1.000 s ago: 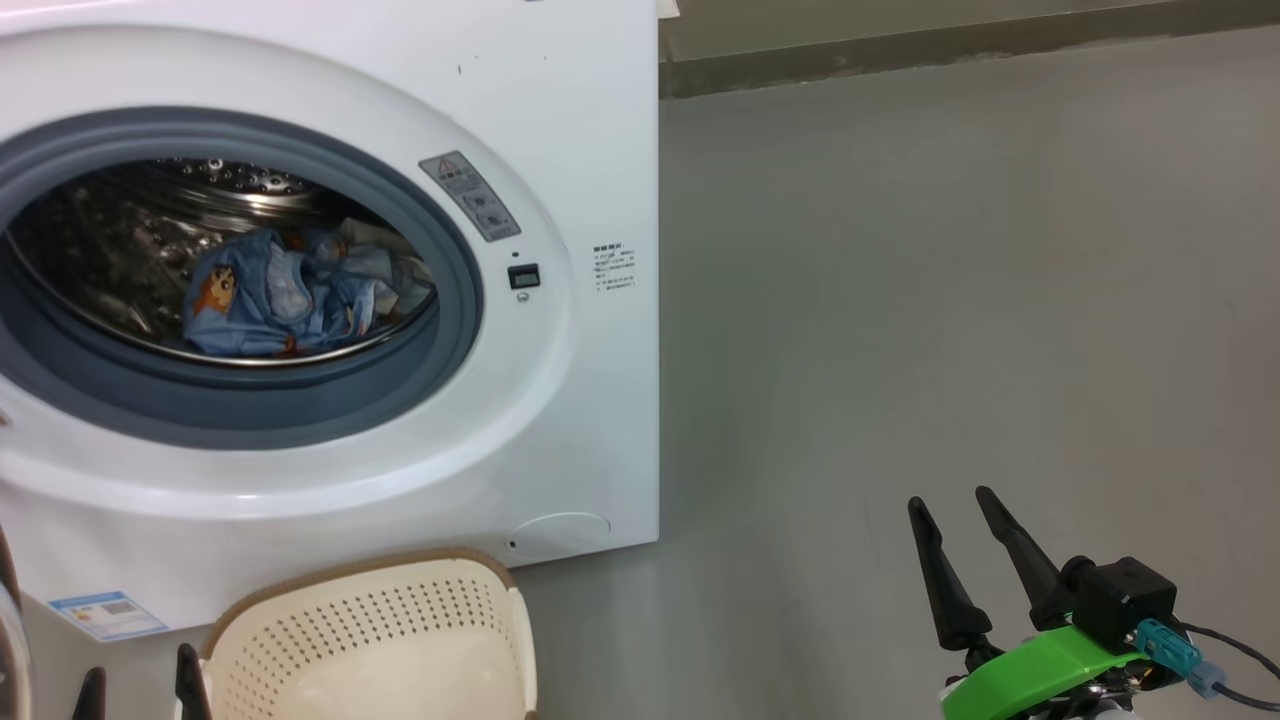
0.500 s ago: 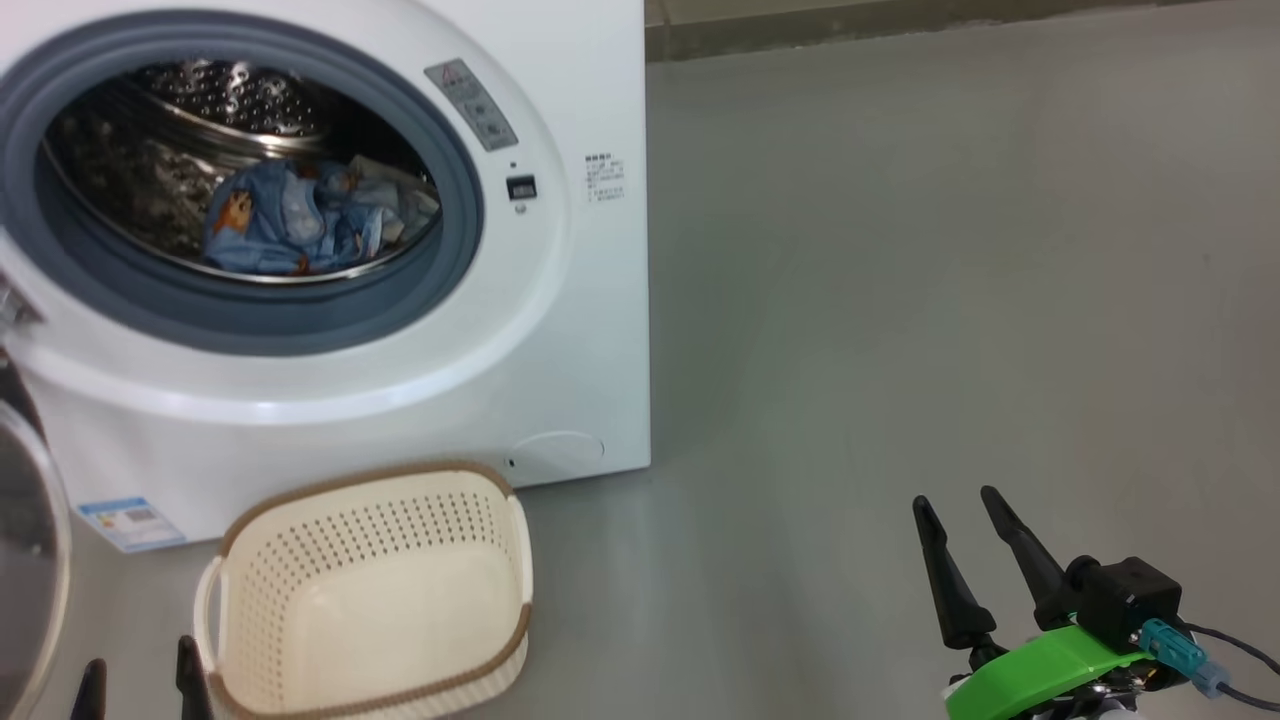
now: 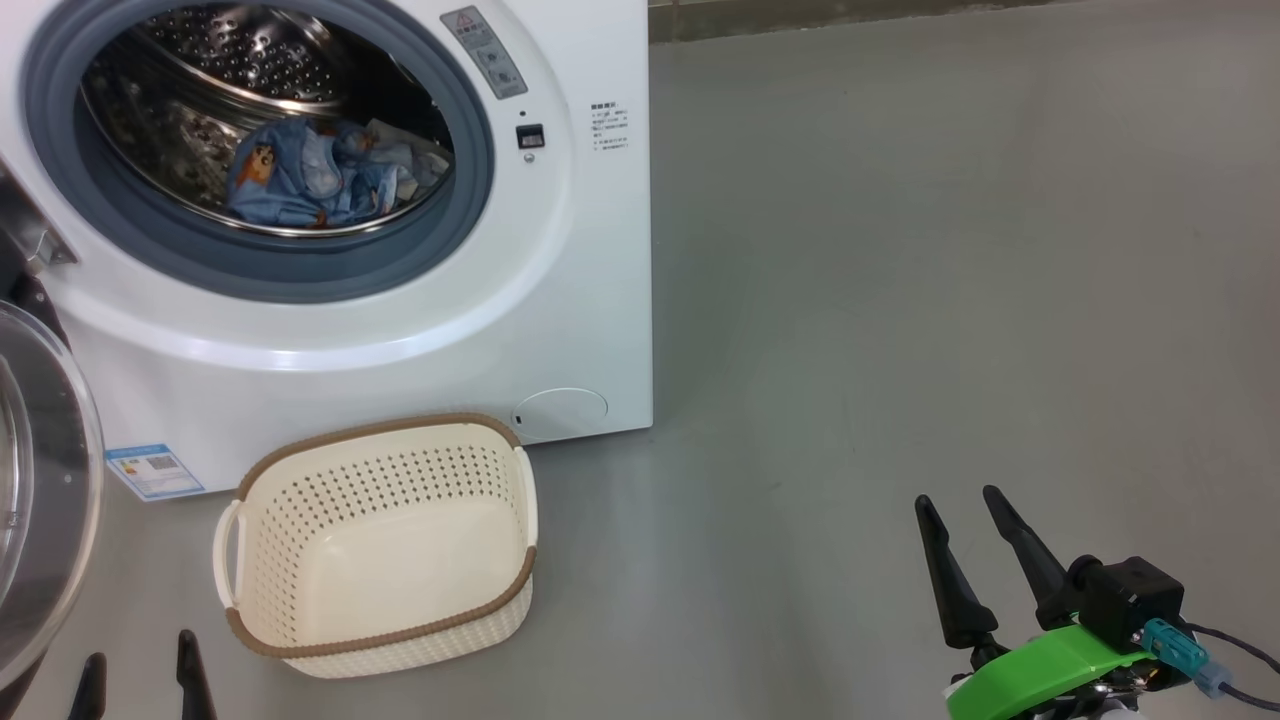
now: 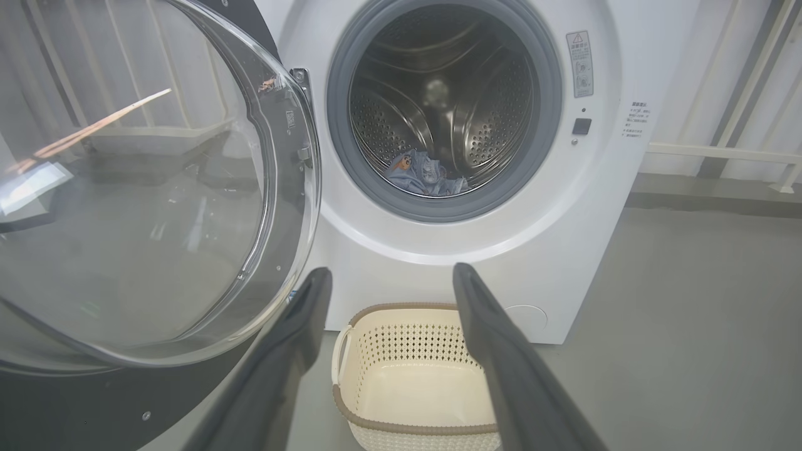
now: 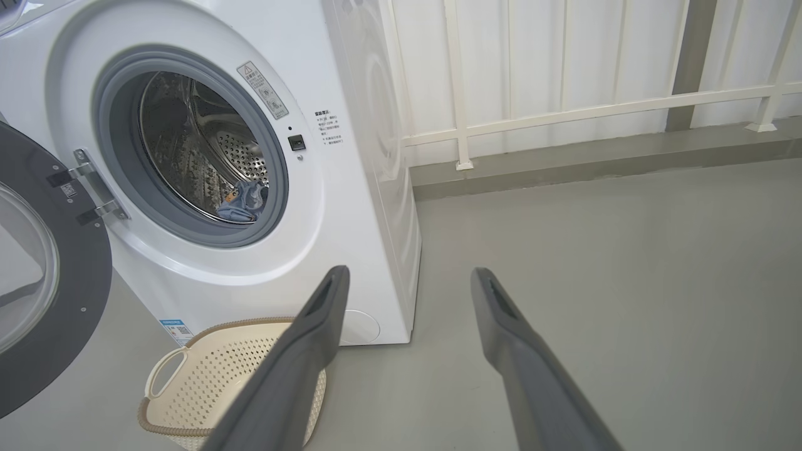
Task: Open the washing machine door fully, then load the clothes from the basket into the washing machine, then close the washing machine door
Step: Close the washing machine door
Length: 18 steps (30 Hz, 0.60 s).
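The white washing machine [image 3: 560, 260] stands at the upper left with its door [image 3: 40, 480] swung wide open to the left; the glass bowl [image 4: 131, 207] is large in the left wrist view. The light blue garment with cartoon prints [image 3: 310, 180] lies in the steel drum [image 4: 438, 113], a paler cloth behind it. On the floor in front sits the cream basket [image 3: 385, 545], with nothing in it. My left gripper [image 3: 140, 665] is open at the bottom left, beside the basket. My right gripper [image 3: 965, 520] is open over bare floor at the lower right.
Grey floor [image 3: 900, 250] spreads to the right of the machine. A white railing [image 5: 564, 113] and a low kerb [image 5: 595, 163] run along the back wall. A blue label sticker [image 3: 155, 470] sits low on the machine's front.
I have rolled back: machine and basket slid up the picture, and the whole basket and the door's edge came into sight. Both grippers move back with my body.
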Motion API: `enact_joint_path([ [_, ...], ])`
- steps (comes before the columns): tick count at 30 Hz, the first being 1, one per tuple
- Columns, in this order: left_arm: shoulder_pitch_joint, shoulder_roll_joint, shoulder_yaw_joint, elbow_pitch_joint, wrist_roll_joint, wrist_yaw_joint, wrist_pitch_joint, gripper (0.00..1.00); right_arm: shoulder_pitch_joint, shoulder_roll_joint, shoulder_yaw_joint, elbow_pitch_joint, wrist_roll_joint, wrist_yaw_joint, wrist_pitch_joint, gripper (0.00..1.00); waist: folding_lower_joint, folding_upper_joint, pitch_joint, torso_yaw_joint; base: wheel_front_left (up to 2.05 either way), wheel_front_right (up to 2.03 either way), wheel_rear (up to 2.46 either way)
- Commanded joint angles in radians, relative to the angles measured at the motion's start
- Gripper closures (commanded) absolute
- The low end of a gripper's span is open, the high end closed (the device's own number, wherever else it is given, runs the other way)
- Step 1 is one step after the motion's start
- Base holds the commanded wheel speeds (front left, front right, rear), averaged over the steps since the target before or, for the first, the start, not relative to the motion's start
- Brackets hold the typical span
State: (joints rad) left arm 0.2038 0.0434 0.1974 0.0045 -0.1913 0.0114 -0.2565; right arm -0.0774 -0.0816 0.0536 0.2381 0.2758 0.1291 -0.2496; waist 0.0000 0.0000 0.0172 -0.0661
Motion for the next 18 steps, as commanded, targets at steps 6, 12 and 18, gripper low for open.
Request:
enact_joint_path([
  [6,-0.041,0.007,0.029,-0.042,0.011,-0.001,-0.005,0.0,-0.01,-0.001,0.021,-0.023,-0.008,0.002,-0.012,0.0,0.0,0.0,-0.008,0.006,0.0,0.0,0.0],
  [12,-0.036,0.007,0.028,-0.046,0.012,0.001,-0.005,0.0,-0.008,-0.002,0.021,-0.024,-0.008,0.002,-0.012,0.0,0.0,0.0,-0.011,0.011,0.0,0.0,0.0],
  [18,-0.038,0.007,0.028,-0.053,0.013,0.001,-0.005,0.0,-0.007,-0.002,0.02,-0.026,-0.009,0.002,-0.012,0.0,0.0,0.0,-0.011,0.02,0.0,0.0,0.0],
])
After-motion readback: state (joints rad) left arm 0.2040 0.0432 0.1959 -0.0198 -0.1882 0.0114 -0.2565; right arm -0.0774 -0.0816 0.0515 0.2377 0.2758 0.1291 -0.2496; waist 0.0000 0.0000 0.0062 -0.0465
